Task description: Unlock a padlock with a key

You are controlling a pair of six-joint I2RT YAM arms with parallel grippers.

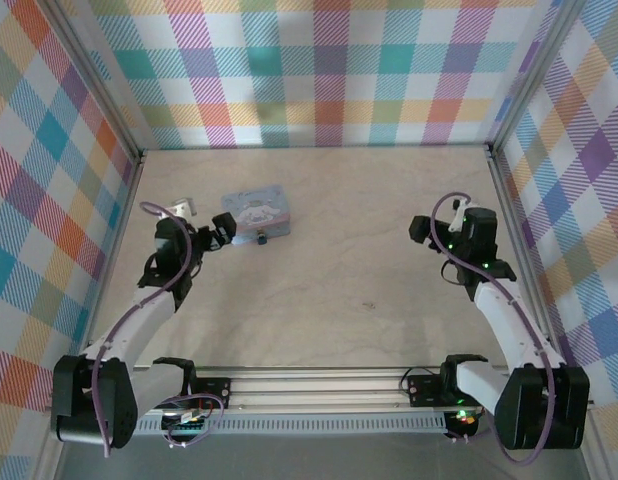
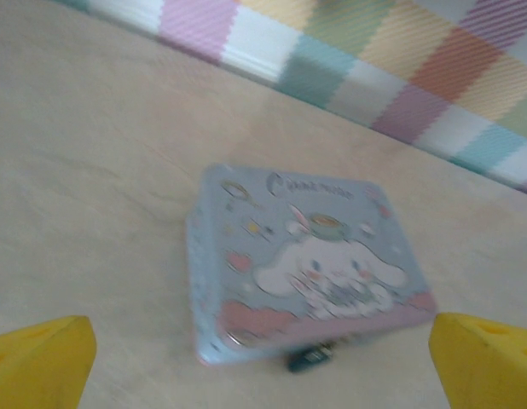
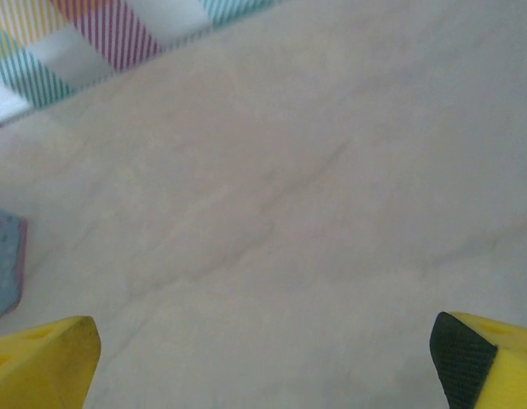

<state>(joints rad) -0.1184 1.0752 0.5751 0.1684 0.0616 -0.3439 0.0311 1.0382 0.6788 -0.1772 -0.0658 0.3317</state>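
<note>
Padlock (image 2: 310,358) sits untouched at front of tin (image 2: 306,256), unlocking seemingly all left to do; left gripper (image 2: 263,366) and right gripper (image 3: 263,358) wide, empty.

A: Top view?
B: Fixed, high above the near edge, looking down over the whole table (image 1: 339,260).
A: Wrist views?
B: Low, close, facing forward between yellow fingers (image 2: 42,362). Left faces the blue tin (image 2: 306,256); right catches its corner at the left edge. All three share the tin.
</note>
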